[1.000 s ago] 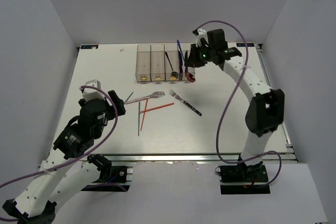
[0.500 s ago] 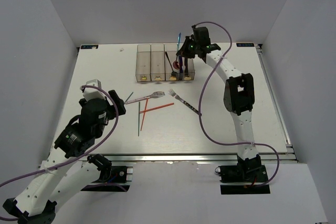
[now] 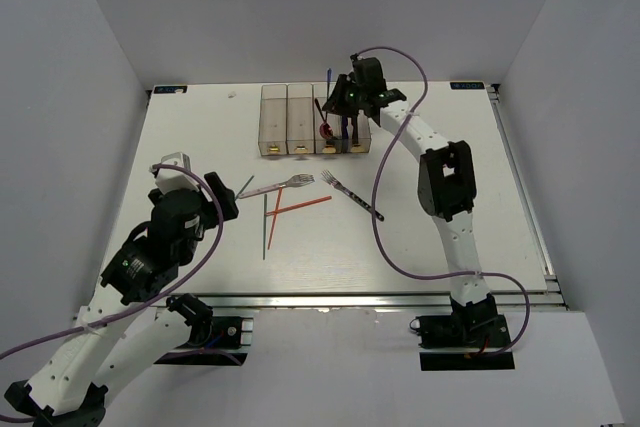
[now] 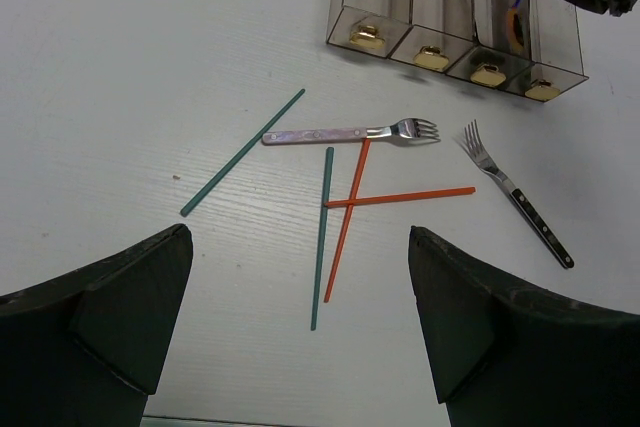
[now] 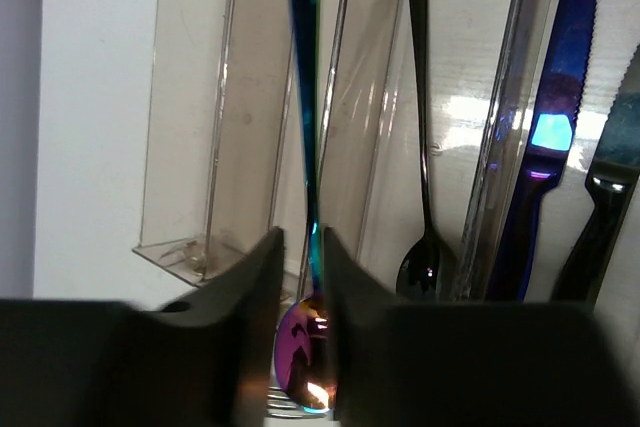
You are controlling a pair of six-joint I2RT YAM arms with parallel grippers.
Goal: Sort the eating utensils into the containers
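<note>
The containers [image 3: 287, 119] are a row of clear bins at the back of the table. My right gripper [image 3: 343, 107] is opening around an iridescent spoon [image 3: 325, 131], bowl down, at the third bin from the left. In the right wrist view the gripper's fingers part around the spoon [image 5: 303, 67] just above its bowl. A black spoon [image 5: 422, 147] stands in a bin and blue knives [image 5: 560, 97] stand further right. My left gripper [image 4: 300, 347] is open and empty above the table, short of the red chopsticks [image 4: 400, 196] and teal chopsticks [image 4: 322, 237].
A silver fork [image 3: 278, 185] and a dark-handled fork [image 3: 353, 196] lie mid-table beside crossed red chopsticks [image 3: 299, 207] and teal chopsticks [image 3: 265, 228]. The two leftmost bins [image 5: 200, 97] hold no utensils. White walls enclose the table.
My right gripper has moved left along the row of bins with the spoon, from the rightmost bin to the third. The left arm has barely moved.
</note>
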